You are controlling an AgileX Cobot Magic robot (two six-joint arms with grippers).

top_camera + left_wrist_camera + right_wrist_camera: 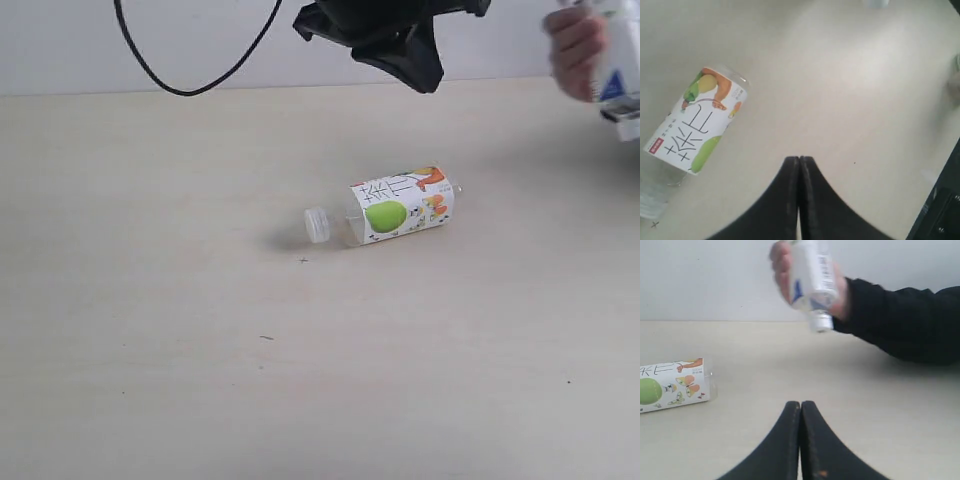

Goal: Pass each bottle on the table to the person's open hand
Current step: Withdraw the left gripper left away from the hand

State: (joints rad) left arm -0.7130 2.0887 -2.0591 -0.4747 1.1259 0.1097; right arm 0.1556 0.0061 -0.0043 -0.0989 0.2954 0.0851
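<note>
With a white bottle [812, 280] in the person's hand [575, 50] and the left gripper [799, 162] and right gripper [800, 405] both pinched closed on nothing, the fruit-label bottle [395, 208] lies sideways mid-bench [150, 350], so a gripper likely must open and descend around it.

A plain white wall [80, 45] runs along the far side of the scene. At the far left, a thin black cable [185, 94] hangs in front of it in a loop, its lowest point about level with the wall's bottom edge. The right wrist view shows a black sleeve [905, 322], softly creased, with the wall behind it.
</note>
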